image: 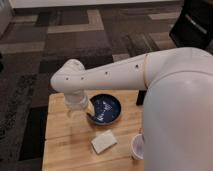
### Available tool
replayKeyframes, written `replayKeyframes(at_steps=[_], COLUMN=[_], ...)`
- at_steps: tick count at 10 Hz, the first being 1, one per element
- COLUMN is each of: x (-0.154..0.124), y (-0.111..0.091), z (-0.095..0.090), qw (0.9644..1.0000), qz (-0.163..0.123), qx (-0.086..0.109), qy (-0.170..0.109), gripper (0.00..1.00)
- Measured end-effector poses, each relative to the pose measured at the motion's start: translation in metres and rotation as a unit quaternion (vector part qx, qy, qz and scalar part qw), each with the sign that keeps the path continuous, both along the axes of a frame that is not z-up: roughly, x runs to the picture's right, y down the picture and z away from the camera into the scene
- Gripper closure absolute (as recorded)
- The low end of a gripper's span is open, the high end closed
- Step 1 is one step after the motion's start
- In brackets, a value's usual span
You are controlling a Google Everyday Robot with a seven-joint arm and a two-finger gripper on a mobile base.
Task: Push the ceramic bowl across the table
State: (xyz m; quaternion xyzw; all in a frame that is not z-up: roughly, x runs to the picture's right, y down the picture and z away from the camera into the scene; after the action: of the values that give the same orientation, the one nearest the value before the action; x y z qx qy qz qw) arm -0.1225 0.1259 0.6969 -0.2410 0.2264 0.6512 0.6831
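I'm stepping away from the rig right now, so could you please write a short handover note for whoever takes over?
Gripper: held well above the table, near the picture-left rim of the ceramic bowl; contact unclear.
Things: the bowl sits upright on the table, toward its far side. A pale block and a white cup sit nearer the front edge.
Done: arm positioned above and near the bowl.
Left: the push across the table, likely toward picture-right.
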Motion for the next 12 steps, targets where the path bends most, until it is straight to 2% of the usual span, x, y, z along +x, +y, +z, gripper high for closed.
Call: replayKeyframes(at_steps=[4,8,12], x=[0.002,0.016,0.033], y=[0.025,0.057,0.056], z=[0.000,0.004,0.017], qw=[0.9989,0.9970,0.9966], qz=[0.042,0.068,0.070], qx=[-0.004,-0.025,-0.026], qy=[-0.021,-0.030,-0.036], gripper=[0.35,0.35,0.35])
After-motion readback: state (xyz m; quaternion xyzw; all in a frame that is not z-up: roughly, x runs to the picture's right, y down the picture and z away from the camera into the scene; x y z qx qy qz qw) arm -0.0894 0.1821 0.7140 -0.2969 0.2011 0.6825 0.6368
